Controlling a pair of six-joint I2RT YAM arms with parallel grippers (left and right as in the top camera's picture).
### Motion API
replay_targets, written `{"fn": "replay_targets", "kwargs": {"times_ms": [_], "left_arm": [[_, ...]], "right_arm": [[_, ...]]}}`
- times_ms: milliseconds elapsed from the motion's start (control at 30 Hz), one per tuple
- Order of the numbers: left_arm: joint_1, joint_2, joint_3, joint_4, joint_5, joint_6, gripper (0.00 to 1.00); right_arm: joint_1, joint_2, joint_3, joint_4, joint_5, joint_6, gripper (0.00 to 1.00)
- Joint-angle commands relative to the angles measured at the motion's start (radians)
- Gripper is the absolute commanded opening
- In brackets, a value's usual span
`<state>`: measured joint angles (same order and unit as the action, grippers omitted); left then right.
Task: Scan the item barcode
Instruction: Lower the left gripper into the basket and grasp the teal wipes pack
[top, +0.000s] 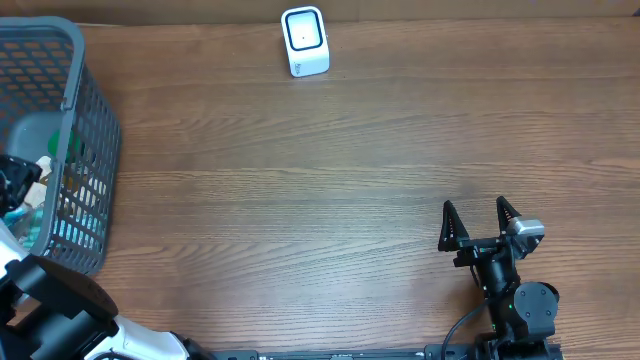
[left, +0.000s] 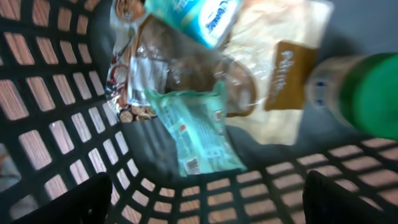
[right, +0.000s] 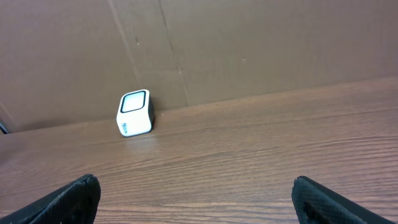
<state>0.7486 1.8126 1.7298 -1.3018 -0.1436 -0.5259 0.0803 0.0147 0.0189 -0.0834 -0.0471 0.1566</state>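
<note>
The white barcode scanner (top: 304, 41) stands at the table's far edge, also in the right wrist view as the scanner (right: 134, 113). Items lie in the grey mesh basket (top: 85, 150): a teal packet (left: 196, 134) with a printed barcode, a clear bread bag (left: 273, 68), a green-capped bottle (left: 367, 93), a blue-and-white pack (left: 199, 18). My left gripper (left: 208, 208) hangs open at about the basket's rim height, high above the teal packet, holding nothing; overhead it shows as the left gripper (top: 12, 185). My right gripper (top: 480, 222) stands open and empty at the table's front right.
The basket wall (left: 56, 124) rings the teal packet closely on the left and below. A brown cardboard wall (right: 249, 43) stands behind the scanner. Bare wooden tabletop (top: 330, 190) lies between basket, scanner and right arm.
</note>
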Motion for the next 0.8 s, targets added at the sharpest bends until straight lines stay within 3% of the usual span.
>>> {"fn": "replay_targets", "kwargs": {"times_ms": [0, 433, 767], "left_arm": [[0.010, 0.006, -0.083, 0.040, -0.048, -0.031, 0.82], [-0.032, 0.006, -0.378, 0.314, -0.039, -0.039, 0.84], [-0.037, 0.007, -0.449, 0.392, -0.044, -0.040, 0.57]], "right_arm": [[0.005, -0.012, -0.011, 0.003, 0.002, 0.003, 1.00], [0.005, -0.012, -0.011, 0.003, 0.002, 0.003, 1.00], [0.005, -0.012, -0.011, 0.003, 0.002, 0.003, 1.00]]}}
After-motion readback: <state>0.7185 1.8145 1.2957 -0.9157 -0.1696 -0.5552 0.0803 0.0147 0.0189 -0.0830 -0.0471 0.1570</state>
